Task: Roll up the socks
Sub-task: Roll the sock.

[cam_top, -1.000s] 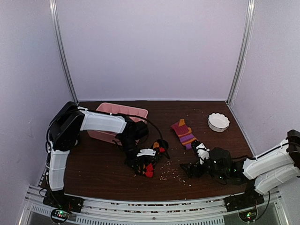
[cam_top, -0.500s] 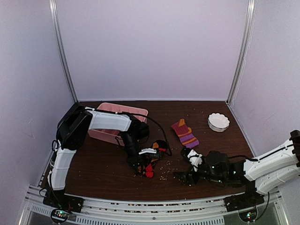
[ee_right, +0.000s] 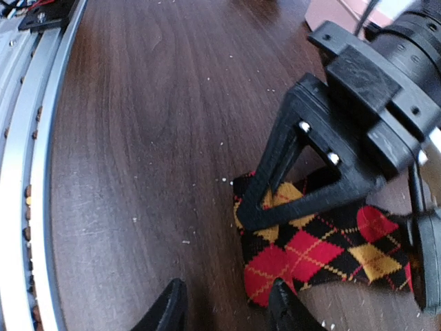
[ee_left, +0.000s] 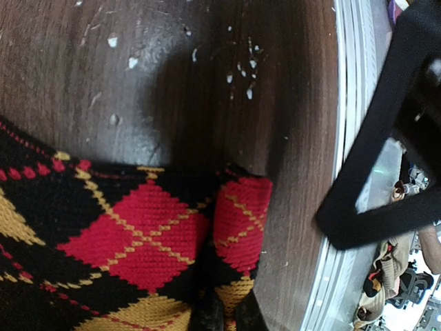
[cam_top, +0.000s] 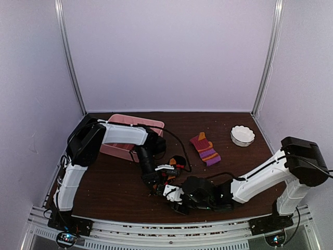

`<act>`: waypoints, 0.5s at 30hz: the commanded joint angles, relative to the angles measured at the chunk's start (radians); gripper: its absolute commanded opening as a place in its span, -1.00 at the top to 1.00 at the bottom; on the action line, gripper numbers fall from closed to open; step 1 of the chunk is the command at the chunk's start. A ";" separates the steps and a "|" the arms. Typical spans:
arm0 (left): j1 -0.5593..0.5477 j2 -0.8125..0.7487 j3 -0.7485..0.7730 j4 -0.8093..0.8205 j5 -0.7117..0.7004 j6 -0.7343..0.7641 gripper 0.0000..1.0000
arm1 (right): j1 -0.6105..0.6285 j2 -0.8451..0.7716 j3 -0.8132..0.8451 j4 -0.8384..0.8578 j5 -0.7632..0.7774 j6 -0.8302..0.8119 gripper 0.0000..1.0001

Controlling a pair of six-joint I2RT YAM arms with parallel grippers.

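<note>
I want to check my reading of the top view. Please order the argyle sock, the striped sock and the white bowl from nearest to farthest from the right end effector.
1. argyle sock, just left of the right end effector.
2. striped sock, farther back, mid-table.
3. white bowl, far right corner.

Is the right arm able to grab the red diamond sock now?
Probably yes. The right gripper is open right at the corner of the diamond sock, with nothing between them. The left gripper pinches the same sock close by, so room is tight.
</note>
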 commanded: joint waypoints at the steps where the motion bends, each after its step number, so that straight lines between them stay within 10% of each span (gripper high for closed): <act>1: 0.004 0.037 0.012 0.020 -0.077 -0.008 1.00 | -0.047 0.080 0.078 -0.049 -0.066 -0.092 0.27; 12: 0.003 0.029 0.010 0.025 -0.093 0.011 1.00 | -0.113 0.178 0.146 -0.083 -0.140 -0.121 0.41; 15: 0.004 0.008 -0.005 0.040 -0.089 0.022 0.73 | -0.121 0.197 0.147 -0.086 -0.167 -0.102 0.61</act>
